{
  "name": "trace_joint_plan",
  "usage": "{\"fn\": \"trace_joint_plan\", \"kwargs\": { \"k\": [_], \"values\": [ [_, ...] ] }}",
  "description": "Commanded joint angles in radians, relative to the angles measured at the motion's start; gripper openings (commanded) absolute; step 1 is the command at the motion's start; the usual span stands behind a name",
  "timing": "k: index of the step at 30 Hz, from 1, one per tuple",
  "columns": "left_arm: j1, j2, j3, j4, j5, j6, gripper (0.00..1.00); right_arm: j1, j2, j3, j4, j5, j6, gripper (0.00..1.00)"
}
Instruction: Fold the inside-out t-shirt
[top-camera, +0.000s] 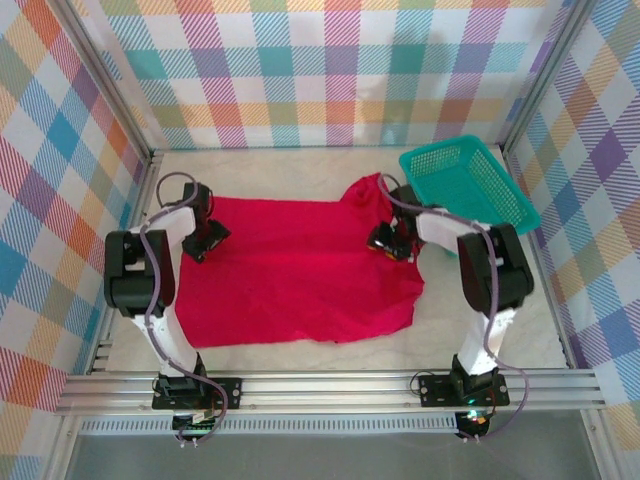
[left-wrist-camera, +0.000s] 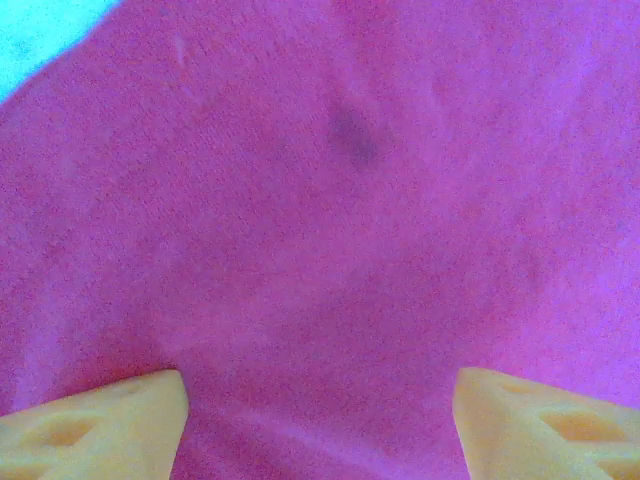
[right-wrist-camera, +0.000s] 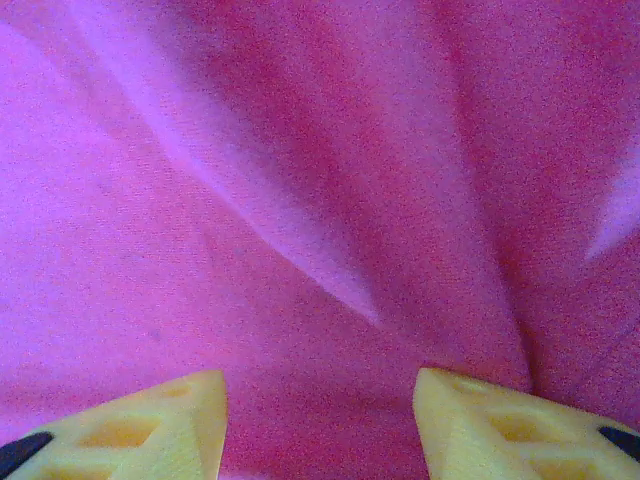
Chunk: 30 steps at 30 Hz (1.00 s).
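The inside-out t-shirt (top-camera: 300, 270) is a bright red cloth spread across the middle of the table, with a raised bunch (top-camera: 368, 192) at its far right corner. My left gripper (top-camera: 205, 240) sits low over the shirt's left edge. In the left wrist view it (left-wrist-camera: 320, 425) is open, with flat red cloth (left-wrist-camera: 330, 250) spanning the gap between its yellow fingers (left-wrist-camera: 100, 430). My right gripper (top-camera: 388, 243) is down on the shirt's right part, just below the bunch. It (right-wrist-camera: 320, 425) is open too, and creased cloth (right-wrist-camera: 300, 230) lies between its fingertips (right-wrist-camera: 490, 425).
A teal mesh basket (top-camera: 468, 185) stands at the far right, its near corner beside the bunched cloth and the right arm. Checked walls enclose the pale table (top-camera: 500, 330) on three sides. An aluminium rail (top-camera: 330, 385) runs along the near edge.
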Motion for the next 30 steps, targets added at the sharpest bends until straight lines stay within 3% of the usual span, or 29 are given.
{"fn": "trace_joint_plan", "kwargs": {
  "k": [1, 8, 19, 24, 30],
  "values": [
    [0.015, -0.105, -0.103, -0.032, -0.078, -0.011, 0.72, 0.034, -0.114, -0.133, -0.035, 0.022, 0.084, 0.53],
    [-0.001, -0.160, -0.075, -0.037, -0.005, 0.011, 0.70, 0.042, -0.175, 0.087, -0.096, 0.084, 0.035, 0.53],
    [-0.022, -0.176, -0.087, -0.018, 0.043, 0.019, 0.67, 0.033, 0.264, 0.634, -0.248, 0.175, -0.078, 0.45],
    [-0.023, -0.182, -0.088, -0.017, 0.052, 0.019, 0.67, 0.025, 0.366, 0.740, -0.289, 0.177, -0.079, 0.46],
    [-0.024, -0.176, -0.085, -0.015, 0.060, 0.018, 0.66, 0.024, 0.407, 0.743, -0.267, 0.133, -0.037, 0.48]
  ]
}}
